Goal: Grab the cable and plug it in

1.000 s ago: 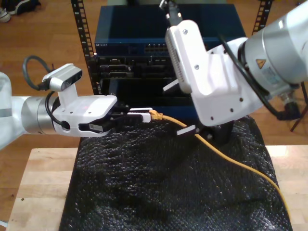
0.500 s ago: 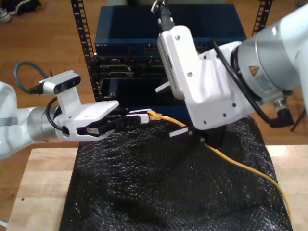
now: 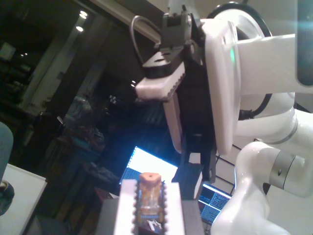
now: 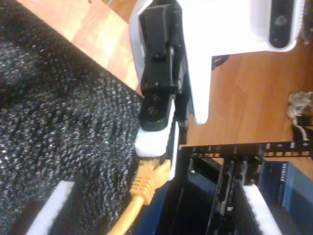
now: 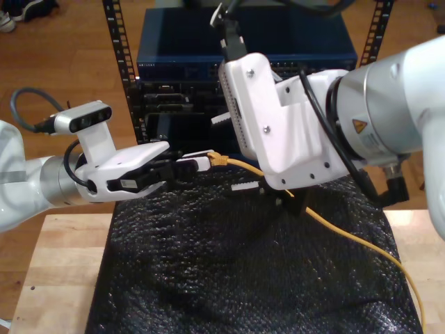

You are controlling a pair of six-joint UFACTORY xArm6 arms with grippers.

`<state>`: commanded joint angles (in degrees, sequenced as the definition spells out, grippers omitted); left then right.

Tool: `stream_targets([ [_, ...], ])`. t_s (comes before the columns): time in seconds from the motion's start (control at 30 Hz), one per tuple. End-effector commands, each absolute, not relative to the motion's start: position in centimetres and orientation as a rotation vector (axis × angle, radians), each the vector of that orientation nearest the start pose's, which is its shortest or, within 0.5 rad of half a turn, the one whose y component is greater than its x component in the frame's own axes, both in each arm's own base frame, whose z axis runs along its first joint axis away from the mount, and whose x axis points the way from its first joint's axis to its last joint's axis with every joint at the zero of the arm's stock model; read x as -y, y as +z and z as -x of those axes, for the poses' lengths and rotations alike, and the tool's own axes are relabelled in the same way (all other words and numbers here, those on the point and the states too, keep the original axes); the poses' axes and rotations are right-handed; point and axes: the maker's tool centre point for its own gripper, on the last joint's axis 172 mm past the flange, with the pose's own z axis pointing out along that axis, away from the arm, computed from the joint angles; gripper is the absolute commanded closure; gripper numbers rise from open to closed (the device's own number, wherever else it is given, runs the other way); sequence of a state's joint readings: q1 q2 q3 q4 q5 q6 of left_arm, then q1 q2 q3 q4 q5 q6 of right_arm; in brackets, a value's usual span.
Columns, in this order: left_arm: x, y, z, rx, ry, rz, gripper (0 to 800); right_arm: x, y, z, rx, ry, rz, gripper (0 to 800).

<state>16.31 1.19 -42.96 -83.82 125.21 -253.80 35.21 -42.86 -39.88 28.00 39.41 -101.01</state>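
Both arms (image 5: 389, 97) have glossy white shells with silver-grey joint bands. A yellow warning triangle (image 5: 359, 126) marks one. My first gripper (image 5: 198, 161) has a white housing, black linkages, ribbed white pads and a grey camera (image 5: 82, 119) with a looping grey cable (image 5: 28, 104).

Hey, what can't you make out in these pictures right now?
- Rack ports: too small and blurred in the exterior view; my second tool covers part of the rack.
- Cable's far end: cut off by the exterior view's bottom edge.
- Plug clip: blurred in the first wrist view, between my first tool's pads.
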Motion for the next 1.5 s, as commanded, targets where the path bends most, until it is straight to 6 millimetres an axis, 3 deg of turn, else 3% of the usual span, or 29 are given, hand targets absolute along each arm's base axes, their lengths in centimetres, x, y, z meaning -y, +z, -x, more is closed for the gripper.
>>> stream_targets([
  [0.2, 16.3, 40.5, -33.8, 0.663, 0.767, -0.959, 780, -30.3, 41.8, -31.9, -2.484, 1.304, -1.352, 77],
  [0.53, 16.1, 41.5, -32.8, 0.666, 0.749, -0.907, 780, -30.6, 42.4, -31.8, -2.474, 1.328, -1.336, 87],
  [0.93, 16.3, 41.8, -32.1, 0.663, 0.727, -0.88, 779, -31.3, 43.8, -31.3, -2.456, 1.38, -1.29, 203],
  [1.43, 16.3, 42.3, -31.4, 0.668, 0.711, -0.849, 777, -31.3, 43.8, -31.2, -2.455, 1.382, -1.289, 364],
  [1.5, 16.4, 42.3, -31.4, 0.669, 0.708, -0.849, 776, -31.3, 43.8, -31.2, -2.455, 1.382, -1.289, 431],
])
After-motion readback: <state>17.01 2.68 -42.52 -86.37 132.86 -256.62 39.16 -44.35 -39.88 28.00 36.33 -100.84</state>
